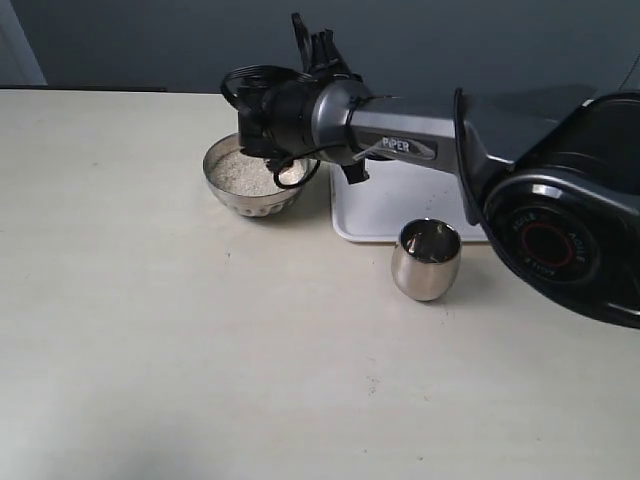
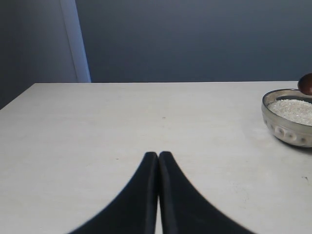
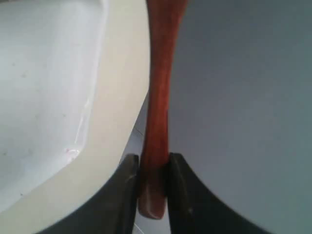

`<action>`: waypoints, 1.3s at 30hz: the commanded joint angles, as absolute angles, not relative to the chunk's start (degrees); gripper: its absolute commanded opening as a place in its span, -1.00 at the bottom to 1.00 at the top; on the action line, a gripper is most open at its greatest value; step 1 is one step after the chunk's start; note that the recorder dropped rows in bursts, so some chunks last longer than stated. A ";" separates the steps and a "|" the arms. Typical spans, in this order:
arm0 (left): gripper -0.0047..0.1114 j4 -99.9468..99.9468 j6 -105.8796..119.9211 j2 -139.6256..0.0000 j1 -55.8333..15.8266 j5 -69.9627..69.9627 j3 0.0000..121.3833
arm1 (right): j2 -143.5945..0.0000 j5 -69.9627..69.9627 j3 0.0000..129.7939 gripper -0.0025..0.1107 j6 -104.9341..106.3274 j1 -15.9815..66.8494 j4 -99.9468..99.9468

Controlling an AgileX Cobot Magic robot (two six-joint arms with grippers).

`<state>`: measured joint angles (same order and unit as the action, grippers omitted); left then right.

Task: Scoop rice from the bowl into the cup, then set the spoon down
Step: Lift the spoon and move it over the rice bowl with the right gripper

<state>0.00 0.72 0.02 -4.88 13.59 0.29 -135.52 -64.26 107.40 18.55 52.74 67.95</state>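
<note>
The steel bowl point(image 1: 256, 203) stands left of centre on the table, filled with white rice point(image 1: 243, 172). My right arm reaches across above it, and my right gripper point(image 3: 152, 163) is shut on the end of the reddish-brown spoon point(image 3: 161, 73). The arm's wrist hides the spoon in the exterior view. The left wrist view shows the bowl point(image 2: 282, 129), the rice point(image 2: 295, 108), and the spoon's dark head point(image 2: 306, 84) at the bowl's rim. The steel cup point(image 1: 427, 258) stands upright to the right of the bowl. My left gripper point(image 2: 158, 155) is shut on nothing, high over bare table.
A white tray point(image 1: 400, 205) lies between the bowl and the cup, just behind the cup; its rim point(image 3: 73, 146) shows in the right wrist view. The right arm's big black base joint point(image 1: 560, 235) fills the right edge. A dark wall stands behind the table.
</note>
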 commanded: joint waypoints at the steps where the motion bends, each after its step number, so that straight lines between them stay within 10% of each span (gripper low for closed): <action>1: -0.91 0.00 0.56 0.00 -5.34 13.32 0.00 | -134.96 -63.97 107.58 -0.96 18.78 52.48 70.73; 39: -0.91 0.00 0.56 0.00 -5.34 13.32 0.00 | -138.64 -59.49 107.58 -0.96 24.41 52.63 72.15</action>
